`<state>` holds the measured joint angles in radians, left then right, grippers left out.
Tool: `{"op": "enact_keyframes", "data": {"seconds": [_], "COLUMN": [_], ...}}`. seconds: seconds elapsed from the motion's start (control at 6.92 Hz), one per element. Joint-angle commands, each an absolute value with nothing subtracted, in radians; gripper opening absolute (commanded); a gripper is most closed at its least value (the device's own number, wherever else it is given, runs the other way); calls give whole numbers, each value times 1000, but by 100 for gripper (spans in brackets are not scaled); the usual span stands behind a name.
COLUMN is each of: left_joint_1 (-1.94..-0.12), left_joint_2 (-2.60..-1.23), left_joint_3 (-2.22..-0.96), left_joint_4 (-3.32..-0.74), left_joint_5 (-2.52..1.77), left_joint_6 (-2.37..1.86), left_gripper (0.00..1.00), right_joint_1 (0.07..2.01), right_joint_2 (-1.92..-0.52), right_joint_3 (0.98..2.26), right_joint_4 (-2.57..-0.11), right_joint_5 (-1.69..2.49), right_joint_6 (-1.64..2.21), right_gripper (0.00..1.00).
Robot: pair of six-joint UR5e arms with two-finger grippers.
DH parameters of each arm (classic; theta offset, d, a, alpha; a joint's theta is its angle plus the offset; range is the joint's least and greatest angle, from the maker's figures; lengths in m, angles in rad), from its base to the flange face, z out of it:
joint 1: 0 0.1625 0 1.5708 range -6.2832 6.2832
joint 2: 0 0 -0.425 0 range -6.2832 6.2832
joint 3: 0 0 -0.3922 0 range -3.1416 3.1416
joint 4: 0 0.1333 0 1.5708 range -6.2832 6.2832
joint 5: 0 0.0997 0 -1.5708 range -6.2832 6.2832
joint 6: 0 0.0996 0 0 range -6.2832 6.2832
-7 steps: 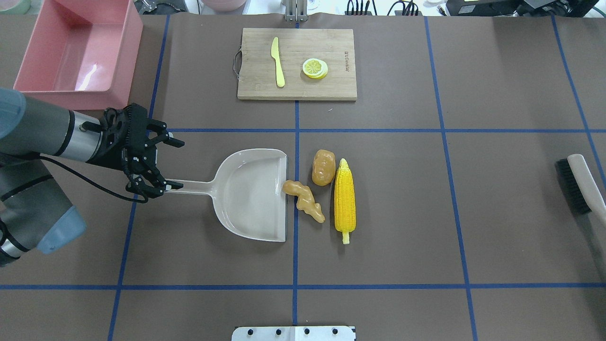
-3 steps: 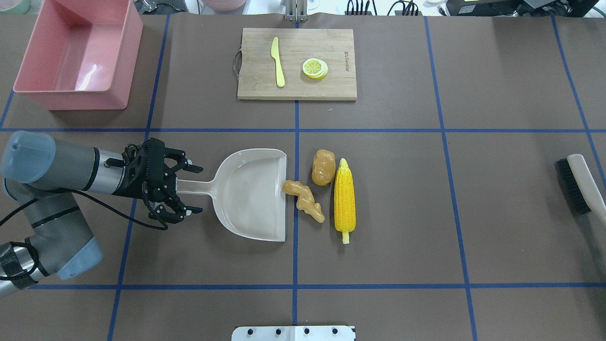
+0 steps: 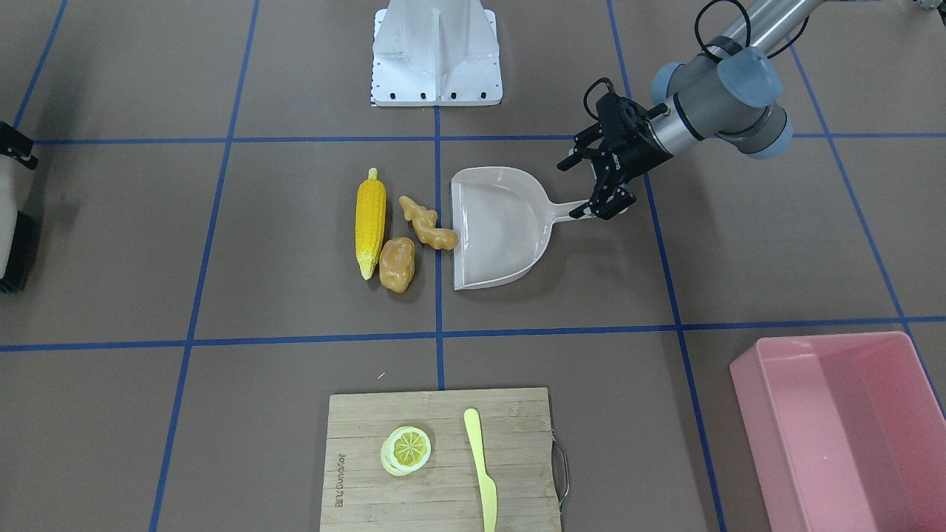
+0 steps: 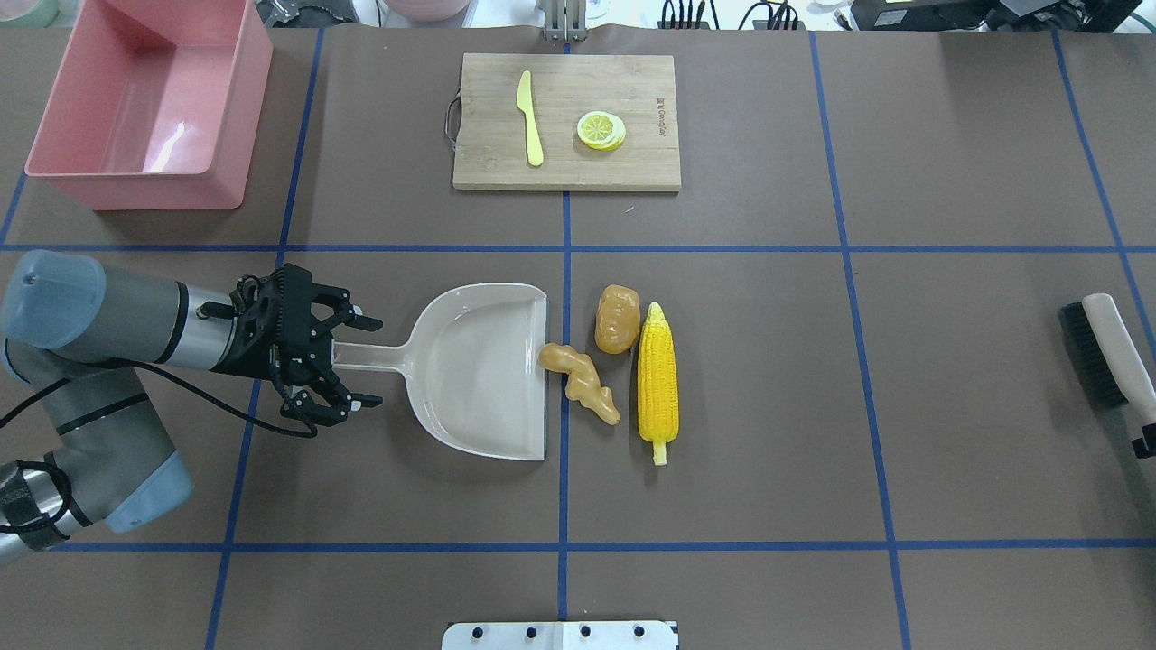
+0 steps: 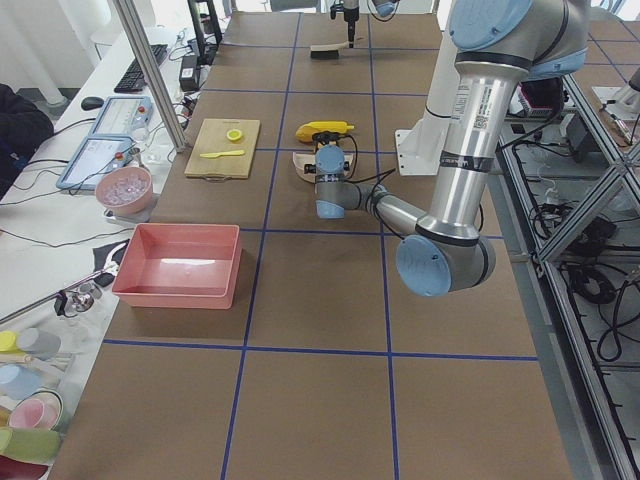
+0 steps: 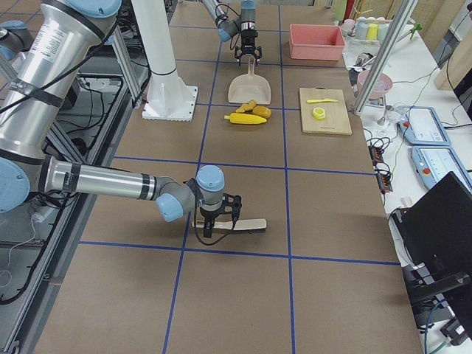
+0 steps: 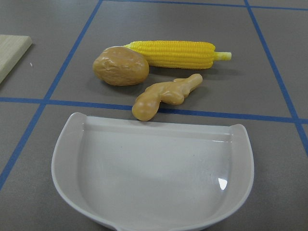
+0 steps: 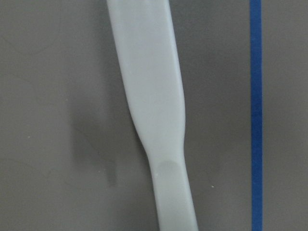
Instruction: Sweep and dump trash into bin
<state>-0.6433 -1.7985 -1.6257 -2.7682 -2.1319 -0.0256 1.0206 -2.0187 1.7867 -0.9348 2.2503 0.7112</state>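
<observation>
- Left gripper (image 4: 365, 359) first: its jaws are spread wide, one finger on each side of the dustpan handle (image 4: 372, 357), and neither finger is pressing on it. It's not gripping anything.
- Far left, at the back corner of the table, is the pink bin (image 4: 135, 191). It sits well away from the action, and nothing shows inside it.
- Moving right, the beige dustpan (image 4: 479, 370) lies flat on the brown mat. Its handle points at the left arm and its open lip faces the trash. The pan is bare.
- At the lip there's the ginger root (image 4: 580, 381), with one knobbly end touching the pan's edge and the rest angling away onto the mat.
- Just beyond it is the potato (image 4: 618, 318), on the mat up against the corn.
- Next, the corn cob (image 4: 657, 375) lies parallel to the lip, on the outer side of the other two.
- At the back centre is the wooden cutting board (image 4: 488, 167), carrying the pale yellow knife (image 4: 530, 117) and the lemon slice (image 4: 601, 129).
- At the far right edge, the brush (image 4: 1106, 348) lies on the mat.
- Right gripper (image 6: 214, 228): it's low over the brush handle, and the jaws are apart.
</observation>
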Motion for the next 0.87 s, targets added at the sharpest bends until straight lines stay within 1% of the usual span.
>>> {"op": "enact_keyframes", "data": {"seconds": [0.0,0.14,0.43,0.58,0.72], "left_joint_1": [-675,-676,-669,-666,-666], "left_joint_2": [-1808,-1809,-1831,-1838,-1838], "left_joint_3": [-1625,-1623,-1562,-1559,-1568], "left_joint_4": [-2712,-2706,-2707,-2704,-2691], "left_joint_5": [-2132,-2126,-2126,-2131,-2134], "left_joint_6": [-58,-57,-43,-44,-43], "left_gripper": [98,98,98,98,98], "right_joint_1": [968,954,943,943,943], "right_joint_2": [-2025,-2032,-2055,-2068,-2075], "right_joint_3": [1789,1789,1807,1818,1819], "right_joint_4": [-927,-927,-927,-927,-925], "right_joint_5": [2237,2223,2204,2201,2200], "right_joint_6": [718,716,715,710,707], "right_gripper": [100,100,99,96,90]}}
